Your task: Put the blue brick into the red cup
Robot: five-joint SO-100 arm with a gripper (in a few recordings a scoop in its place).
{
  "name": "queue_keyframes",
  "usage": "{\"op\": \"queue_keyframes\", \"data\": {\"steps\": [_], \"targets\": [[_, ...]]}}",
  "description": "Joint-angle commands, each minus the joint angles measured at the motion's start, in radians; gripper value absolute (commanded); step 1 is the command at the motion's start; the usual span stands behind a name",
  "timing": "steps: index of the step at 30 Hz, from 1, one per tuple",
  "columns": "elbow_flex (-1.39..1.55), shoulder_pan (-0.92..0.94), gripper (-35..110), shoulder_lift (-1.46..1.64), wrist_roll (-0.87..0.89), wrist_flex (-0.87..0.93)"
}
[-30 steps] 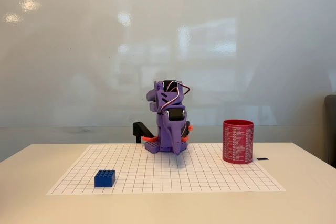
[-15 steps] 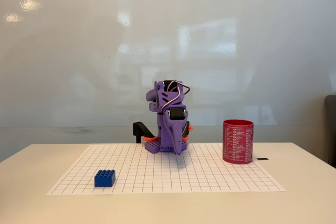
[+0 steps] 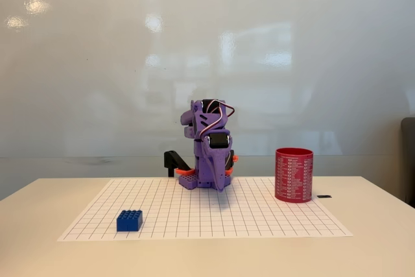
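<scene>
The folded arm [image 3: 209,154] should reach squarely over the blue brick [image 3: 130,220], far from the red cup [image 3: 294,174].

Looks to me like an office or lab meeting room: a glossy whiteboard wall [image 3: 207,50] reflecting ceiling lights fills the back, I've got a plain white table [image 3: 376,251] with a printed grid sheet [image 3: 207,215] taped flat as a test mat.

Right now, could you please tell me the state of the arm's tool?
Tool: folded down at the arm's base, holding nothing; open or shut cannot be told.
</scene>
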Motion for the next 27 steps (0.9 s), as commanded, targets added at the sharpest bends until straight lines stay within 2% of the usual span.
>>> {"op": "queue_keyframes", "data": {"steps": [1, 10, 15, 22, 27], "targets": [[-0.006, -0.015, 0, 0.009, 0.012, -0.005], [-0.025, -0.014, 0, 0.009, 0.032, -0.002], [-0.302, 0.046, 0, -0.089, -0.006, 0.066], [-0.614, 0.103, 0, -0.46, -0.121, 0.08], [-0.75, 0.273, -1, -0.561, -0.207, 0.152]]}}
